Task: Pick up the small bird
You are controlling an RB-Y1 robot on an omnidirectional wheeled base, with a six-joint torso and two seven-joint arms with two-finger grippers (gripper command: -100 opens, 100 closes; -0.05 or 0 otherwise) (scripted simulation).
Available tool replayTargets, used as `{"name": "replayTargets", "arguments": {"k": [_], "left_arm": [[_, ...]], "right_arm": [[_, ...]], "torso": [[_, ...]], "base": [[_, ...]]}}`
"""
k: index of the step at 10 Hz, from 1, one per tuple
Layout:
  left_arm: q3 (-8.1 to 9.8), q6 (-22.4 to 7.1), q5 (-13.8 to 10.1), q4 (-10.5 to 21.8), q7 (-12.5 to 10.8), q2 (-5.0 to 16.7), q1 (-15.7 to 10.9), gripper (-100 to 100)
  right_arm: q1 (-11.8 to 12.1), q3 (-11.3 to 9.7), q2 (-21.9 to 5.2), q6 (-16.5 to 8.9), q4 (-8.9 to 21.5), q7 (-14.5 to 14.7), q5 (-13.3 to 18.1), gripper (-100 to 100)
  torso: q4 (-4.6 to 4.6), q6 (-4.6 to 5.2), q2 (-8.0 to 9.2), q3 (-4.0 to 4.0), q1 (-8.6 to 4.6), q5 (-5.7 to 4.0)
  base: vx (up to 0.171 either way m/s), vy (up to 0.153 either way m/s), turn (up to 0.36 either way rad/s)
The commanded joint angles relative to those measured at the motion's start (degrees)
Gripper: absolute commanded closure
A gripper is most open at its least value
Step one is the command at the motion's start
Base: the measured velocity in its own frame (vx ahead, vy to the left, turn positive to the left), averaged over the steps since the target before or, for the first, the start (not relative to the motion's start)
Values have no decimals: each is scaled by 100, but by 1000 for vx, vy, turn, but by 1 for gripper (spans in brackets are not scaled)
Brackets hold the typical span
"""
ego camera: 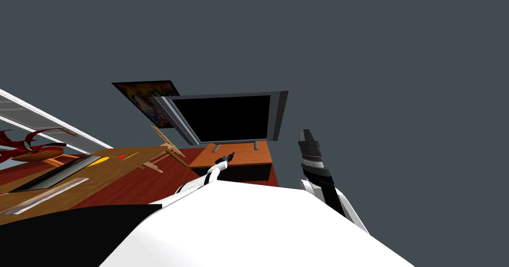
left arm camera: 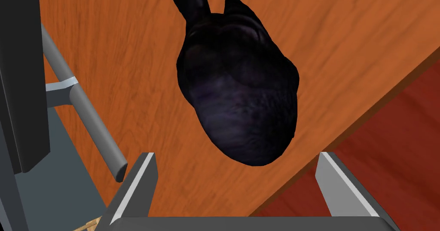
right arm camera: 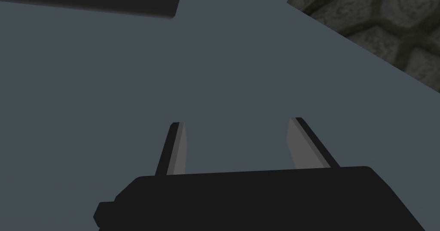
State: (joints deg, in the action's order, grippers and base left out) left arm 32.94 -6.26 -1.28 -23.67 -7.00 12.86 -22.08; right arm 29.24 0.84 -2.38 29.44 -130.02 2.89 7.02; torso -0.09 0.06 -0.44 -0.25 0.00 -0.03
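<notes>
1 small dark bird [left arm camera: 238, 90], on the orange wooden stand [left arm camera: 129, 47] near its edge, lies at 12 o'clock of the left gripper [left arm camera: 236, 155], fingers spread to straddle it; right gripper [right arm camera: 236, 121], also spread, parked clear at 3 o'clock.

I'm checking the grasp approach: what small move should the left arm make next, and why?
Probably ease the left gripper forward: its fingers stand open, and the dark bird on the orange stand lies centred ahead of their tips, hardly between them yet.
</notes>
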Motion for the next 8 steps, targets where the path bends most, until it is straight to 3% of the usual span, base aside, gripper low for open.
{"name": "replayTargets", "arguments": {"k": [1, 2, 3, 4, 8], "left_arm": [[35, 24, 17, 197, 1, 12, -92, -100], [50, -2, 40, 125, 0, -6, -66, -100], [58, 8, 47, 145, 0, -5, -76, 0], [-152, 64, -207, 120, 35, 33, 27, -100], [-568, 179, -713, 75, 104, 109, 233, -100]], "right_arm": [[0, 0, 0, 0, 0, 0, 0, 0], [0, 0, 0, 0, 0, 0, 0, 0], [0, 0, 0, 0, 0, 0, 0, 0], [-1, 0, 0, 0, 0, 0, 0, 0], [0, 0, 0, 0, 0, 0, 0, 0]], "torso": [[0, 0, 0, 0, 0, 0], [0, 0, 1, 0, 6, 0], [2, -1, 13, 7, 11, 2], [4, -1, 22, 12, 12, 2], [1, -2, 9, 5, 12, 2]], "base": [[71, -11, -8], [27, -1, -2], [6, -1, 0], [32, 0, -7], [52, 0, -4]]}}
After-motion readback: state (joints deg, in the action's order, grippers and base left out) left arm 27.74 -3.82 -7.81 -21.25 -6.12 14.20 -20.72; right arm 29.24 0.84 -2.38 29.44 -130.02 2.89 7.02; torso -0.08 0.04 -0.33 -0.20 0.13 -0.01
